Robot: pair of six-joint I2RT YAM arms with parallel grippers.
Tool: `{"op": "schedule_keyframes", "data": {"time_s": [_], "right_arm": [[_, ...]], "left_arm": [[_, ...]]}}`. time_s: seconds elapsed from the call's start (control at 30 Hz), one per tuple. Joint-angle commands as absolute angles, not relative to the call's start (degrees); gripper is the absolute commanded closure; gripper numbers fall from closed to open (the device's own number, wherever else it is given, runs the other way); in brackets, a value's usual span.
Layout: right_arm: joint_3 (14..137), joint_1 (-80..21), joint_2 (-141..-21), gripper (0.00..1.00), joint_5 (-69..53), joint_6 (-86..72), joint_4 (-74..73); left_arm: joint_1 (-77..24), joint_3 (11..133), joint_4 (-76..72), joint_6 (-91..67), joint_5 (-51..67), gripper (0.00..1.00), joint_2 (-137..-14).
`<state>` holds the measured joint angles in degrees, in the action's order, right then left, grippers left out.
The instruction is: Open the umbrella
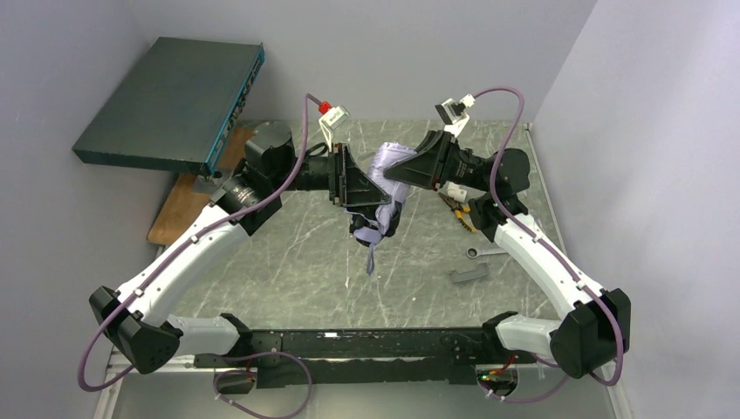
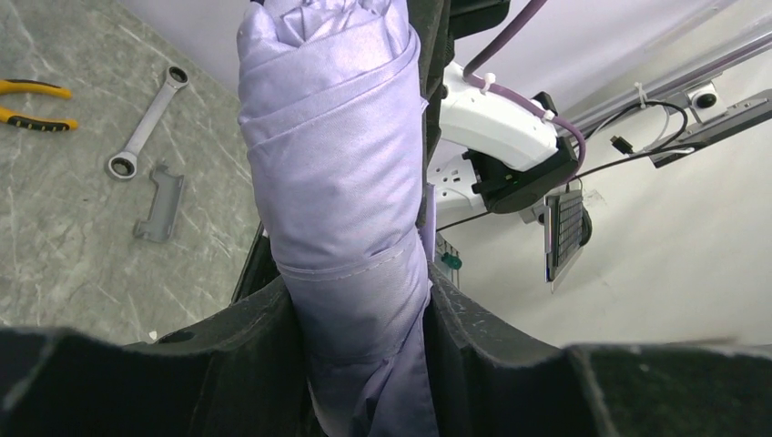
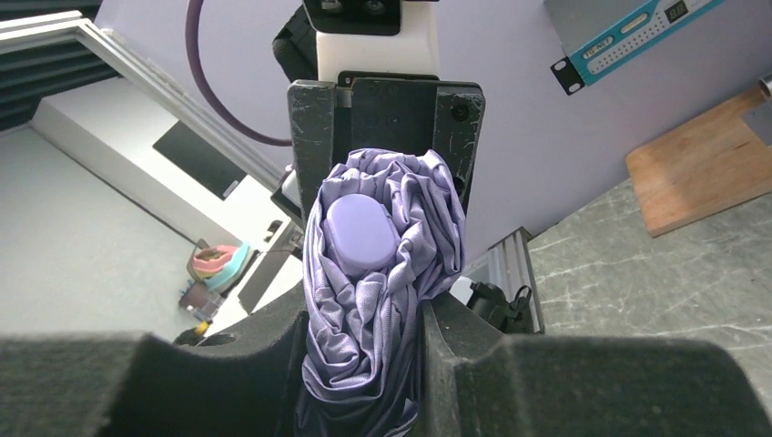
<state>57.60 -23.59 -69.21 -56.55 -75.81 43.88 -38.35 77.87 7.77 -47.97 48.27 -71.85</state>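
Note:
The umbrella (image 1: 385,177) is folded, its pale lavender canopy rolled and crumpled, and it is held in the air above the middle of the table. My left gripper (image 1: 353,185) is shut on its lower part; the rolled fabric (image 2: 341,182) fills the gap between the pads. My right gripper (image 1: 417,166) is shut on its upper end, where the bunched fabric (image 3: 382,300) and a smooth oval cap (image 3: 360,229) show. A loose strap hangs down below. The shaft and handle are hidden.
A dark teal flat box (image 1: 170,103) stands raised at the back left above a wooden board (image 1: 179,205). Yellow-handled pliers (image 2: 32,102), a wrench (image 2: 146,123) and a grey bracket (image 2: 162,202) lie on the marble table right of centre.

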Motion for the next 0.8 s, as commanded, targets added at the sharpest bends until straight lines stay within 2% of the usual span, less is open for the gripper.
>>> {"op": "schedule_keyframes", "data": {"time_s": [0.0, 0.33, 0.5, 0.6, 0.67, 0.77], "right_arm": [[57.42, -24.07, -68.98, 1.00, -57.39, -77.60, 49.77], [58.78, -24.13, -69.08, 1.00, -57.48, -76.08, 47.15], [59.15, -24.14, -68.24, 1.00, -56.64, -71.79, 41.77], [58.91, -24.13, -67.70, 1.00, -56.31, -70.30, 39.82], [58.80, -24.17, -67.39, 1.00, -56.02, -69.71, 39.21], [59.10, -24.14, -67.15, 1.00, -55.32, -67.73, 36.89]], "left_arm": [[-38.92, 80.08, 1.16, -48.80, 51.66, 0.53, -72.02], [-40.19, 81.90, 4.81, -47.09, 50.32, 0.58, -73.83], [-40.71, 82.88, 6.04, -46.60, 49.95, 0.56, -75.23], [-40.75, 82.78, 6.00, -46.60, 50.04, 0.59, -75.57], [-40.75, 82.62, 5.08, -47.07, 50.51, 0.65, -75.86], [-40.82, 82.61, 3.54, -48.29, 51.92, 0.90, -76.69]]}}
